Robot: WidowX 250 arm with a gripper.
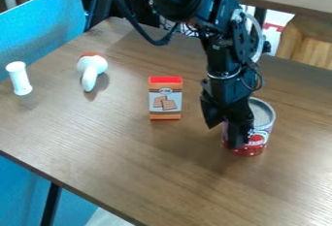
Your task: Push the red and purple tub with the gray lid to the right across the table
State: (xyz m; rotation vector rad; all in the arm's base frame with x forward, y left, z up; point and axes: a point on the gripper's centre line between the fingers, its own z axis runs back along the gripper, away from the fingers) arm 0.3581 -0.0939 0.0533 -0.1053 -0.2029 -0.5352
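Observation:
The black gripper [232, 130] hangs down at the right of the table, in front of a red and white can [255, 145] and over its left side. The can stands upright, with its pale round top showing behind the gripper. Whether the gripper touches the can or has hold of it, I cannot tell. Left of the gripper, a small orange box [166, 99] with a red top and a picture of biscuits stands apart from it.
A white mushroom-like toy [91, 71] with an orange-brown end lies on the wooden table [136, 157] at the upper left. Farther left stands a white cylinder [19, 78] near the table's edge. A blue panel [45, 31] rises behind that side.

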